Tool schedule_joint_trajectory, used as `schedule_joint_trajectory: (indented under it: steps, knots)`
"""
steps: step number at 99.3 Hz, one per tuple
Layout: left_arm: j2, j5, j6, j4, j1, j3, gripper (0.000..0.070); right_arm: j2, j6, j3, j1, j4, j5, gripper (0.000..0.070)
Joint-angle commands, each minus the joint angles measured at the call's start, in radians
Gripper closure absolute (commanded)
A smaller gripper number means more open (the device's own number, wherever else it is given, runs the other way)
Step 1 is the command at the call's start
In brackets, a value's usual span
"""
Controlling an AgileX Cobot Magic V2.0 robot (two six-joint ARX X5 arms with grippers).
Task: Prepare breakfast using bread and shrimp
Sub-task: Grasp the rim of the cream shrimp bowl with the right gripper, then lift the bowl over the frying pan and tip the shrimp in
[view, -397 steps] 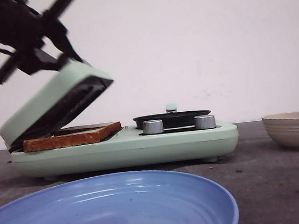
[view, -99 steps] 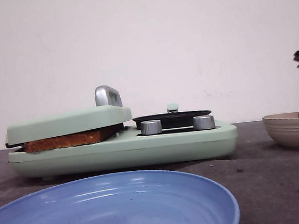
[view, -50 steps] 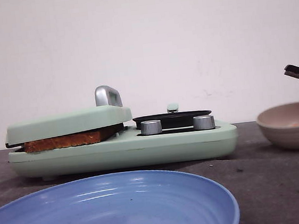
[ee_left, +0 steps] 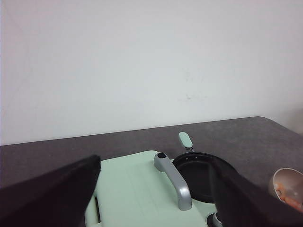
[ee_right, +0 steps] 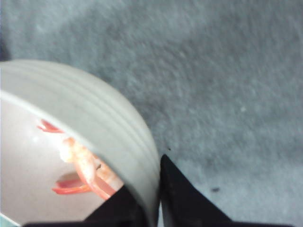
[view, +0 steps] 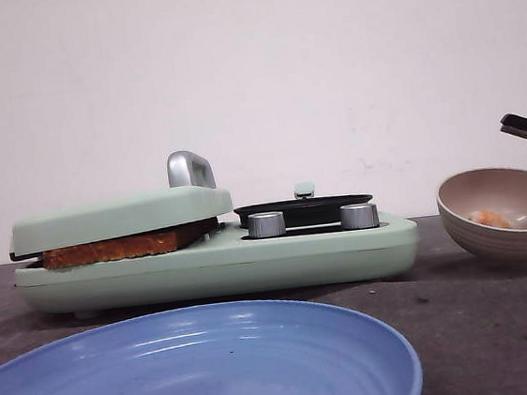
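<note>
The biggest thing near me is the mint-green sandwich maker (view: pixel 215 259), a long smooth-sided appliance, and it anchors everything else. Earlier its lid was tipped up under my left gripper; now that lid lies down flat on the toasted bread (view: pixel 122 245), whose brown crusted edge shows in the gap at the maker's left end, so I judge the toasting side settled. In front of the maker sits the broad glossy blue plate (view: pixel 197 370), shallow and ringed with faint ridges. On the maker's right half rests the round black frying pan (view: pixel 303 208) behind two ribbed silver knobs (view: pixel 267 223). To the right of the maker, well apart from it, is the beige ribbed ceramic bowl (view: pixel 497 220). Earlier it stood level; now it leans with its mouth turned toward the maker, because my right gripper (ee_right: pixel 158 189) is clenched on its rim, one finger inside and one outside the wall. That tilt has brought the small curved orange-pink shrimp (ee_right: pixel 83 168) into sight, lying against the bowl's smooth inner wall, glossy and pale-patched. I judge the bowl is being lifted to carry the shrimp to the pan. My left gripper (ee_left: pixel 156 208) hangs spread apart above the maker's silver handle (ee_left: pixel 174 182), holding nothing.
</note>
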Motion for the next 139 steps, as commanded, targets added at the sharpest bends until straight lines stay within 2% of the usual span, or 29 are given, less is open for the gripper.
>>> schedule_joint_trajectory:
  steps: [1, 20, 43, 56, 73, 85, 113, 124, 139]
  knots:
    - [0.004, -0.003, 0.005, 0.011, -0.004, 0.006, 0.0266, 0.016, 0.004, 0.015, 0.002, 0.018, -0.008, 0.0696]
    - [0.004, -0.003, 0.005, 0.011, -0.004, 0.006, 0.0266, 0.0, 0.008, 0.039, -0.004, 0.071, -0.076, 0.0696]
    - [0.004, -0.003, 0.005, 0.011, -0.004, 0.006, 0.0266, -0.03, 0.048, 0.173, 0.04, 0.145, -0.162, 0.0696]
    - [0.004, -0.003, 0.005, 0.01, -0.004, 0.006, 0.0266, -0.03, 0.056, 0.245, 0.122, 0.207, -0.151, 0.0696]
    - [0.004, -0.003, 0.005, 0.01, -0.004, 0.006, 0.0266, -0.021, 0.051, 0.254, 0.269, 0.389, -0.021, 0.0696]
    - [0.004, -0.003, -0.003, 0.01, -0.004, 0.006, 0.0266, 0.008, -0.066, 0.254, 0.361, 0.475, 0.117, 0.0696]
    - [0.004, -0.002, -0.037, -0.004, -0.004, 0.006, 0.0266, 0.052, -0.511, 0.25, 0.508, 0.717, 0.46, 0.0696]
    - [0.004, -0.002, -0.036, -0.029, -0.004, 0.006, 0.0266, 0.071, -0.618, 0.25, 0.521, 0.809, 0.515, 0.0696]
    - [0.004, -0.003, -0.036, -0.07, -0.004, 0.006, 0.0266, 0.078, -0.72, 0.25, 0.525, 0.871, 0.544, 0.0696]
